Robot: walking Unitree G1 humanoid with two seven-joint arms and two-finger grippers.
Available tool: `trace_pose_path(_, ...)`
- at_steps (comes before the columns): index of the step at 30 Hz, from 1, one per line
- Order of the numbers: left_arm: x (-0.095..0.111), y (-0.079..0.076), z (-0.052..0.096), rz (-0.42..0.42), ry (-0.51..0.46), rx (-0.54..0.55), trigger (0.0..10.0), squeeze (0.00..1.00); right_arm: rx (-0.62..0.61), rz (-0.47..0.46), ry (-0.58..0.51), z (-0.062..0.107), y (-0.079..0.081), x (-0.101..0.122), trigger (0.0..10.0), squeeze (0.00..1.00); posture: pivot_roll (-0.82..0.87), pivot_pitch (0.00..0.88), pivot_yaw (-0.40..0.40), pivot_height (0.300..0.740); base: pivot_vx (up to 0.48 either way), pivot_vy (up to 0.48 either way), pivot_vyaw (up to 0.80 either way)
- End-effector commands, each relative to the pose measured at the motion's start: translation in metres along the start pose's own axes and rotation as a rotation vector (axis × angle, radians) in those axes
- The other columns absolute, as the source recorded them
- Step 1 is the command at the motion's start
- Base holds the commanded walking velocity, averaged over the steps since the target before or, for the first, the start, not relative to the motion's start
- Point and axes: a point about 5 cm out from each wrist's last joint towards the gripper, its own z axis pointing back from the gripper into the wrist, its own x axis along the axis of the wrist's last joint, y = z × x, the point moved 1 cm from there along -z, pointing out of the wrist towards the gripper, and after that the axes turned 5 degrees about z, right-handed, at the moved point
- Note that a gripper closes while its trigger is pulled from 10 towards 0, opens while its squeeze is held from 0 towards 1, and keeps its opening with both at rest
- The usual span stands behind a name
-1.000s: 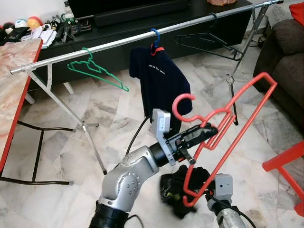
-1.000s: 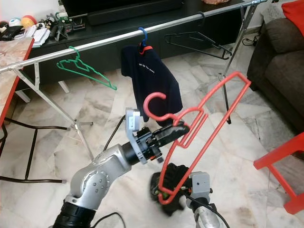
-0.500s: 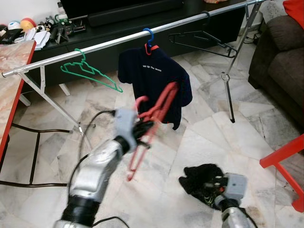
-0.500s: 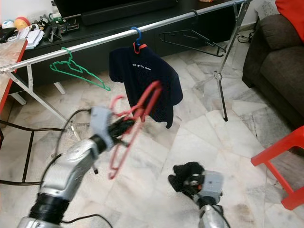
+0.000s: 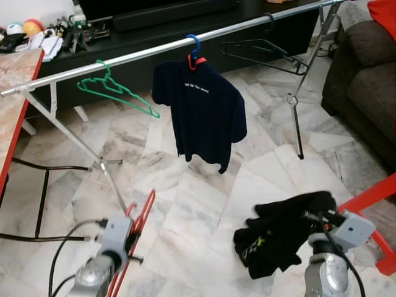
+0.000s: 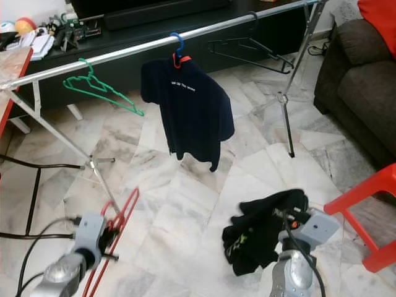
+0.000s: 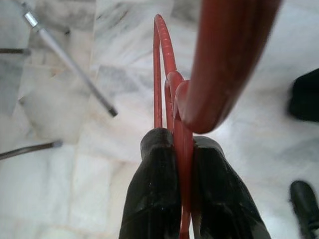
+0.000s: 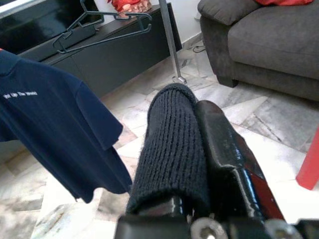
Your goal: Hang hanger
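A silver clothes rail (image 5: 142,54) runs across the room. On it hang a green hanger (image 5: 117,90), a navy T-shirt (image 5: 201,108) on a blue hanger, and a black hanger (image 5: 266,48). Low at the bottom left, my left gripper (image 5: 133,240) is shut on a red hanger (image 5: 141,223); the left wrist view has both black fingers (image 7: 154,174) pinching its wire (image 7: 160,69). At the bottom right, my right gripper (image 5: 309,216) holds a black knitted garment (image 5: 278,238) up off the floor; the cloth (image 8: 172,149) lies over one finger.
Slanted rack legs (image 5: 93,154) (image 5: 296,117) stand on the marble floor. A red-edged table (image 5: 12,80) is at the left, a dark sofa (image 5: 365,68) and a red chair (image 5: 371,198) at the right, and a black TV console (image 5: 154,34) behind the rail.
My left arm has dropped from in front of the T-shirt down to the bottom left, the red hanger still in it. The right gripper has risen with the black garment.
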Motion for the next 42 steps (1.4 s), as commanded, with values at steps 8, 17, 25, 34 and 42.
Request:
trace_pose_path(8, -0.099, 0.031, 0.038, 0.015, 0.392, 0.165, 10.0, 0.00, 0.010, 0.014, -0.024, -0.004, 0.010, 0.020, 10.0, 0.00, -0.05, 0.164, 0.062, 0.740, 0.000, 0.000, 0.00)
trace_pose_path(17, -0.151, 0.039, 0.079, 0.053, 0.657, 0.226, 10.0, 0.00, 0.017, 0.020, -0.022, -0.011, 0.013, 0.028, 10.0, 0.00, -0.06, 0.145, 0.057, 0.740, 0.000, 0.000, 0.00)
trace_pose_path(25, -0.164, 0.036, 0.090, 0.091, 0.743, 0.227, 10.0, 0.00, 0.031, 0.031, -0.006, -0.013, 0.017, 0.028, 10.0, 0.00, -0.05, 0.143, 0.058, 0.740, 0.000, 0.000, 0.00)
trace_pose_path(34, -0.170, 0.060, 0.109, 0.186, 0.740, 0.302, 10.0, 0.00, 0.089, 0.095, -0.041, -0.018, 0.022, 0.036, 10.0, 0.00, -0.05, 0.160, 0.047, 0.740, 0.000, 0.000, 0.18)
trace_pose_path(42, -0.164, 0.042, 0.091, 0.222, 0.719, 0.293, 10.0, 0.00, 0.105, 0.101, -0.037, -0.022, 0.025, 0.034, 10.0, 0.00, -0.06, 0.110, 0.031, 0.740, 0.000, 0.000, 0.80)
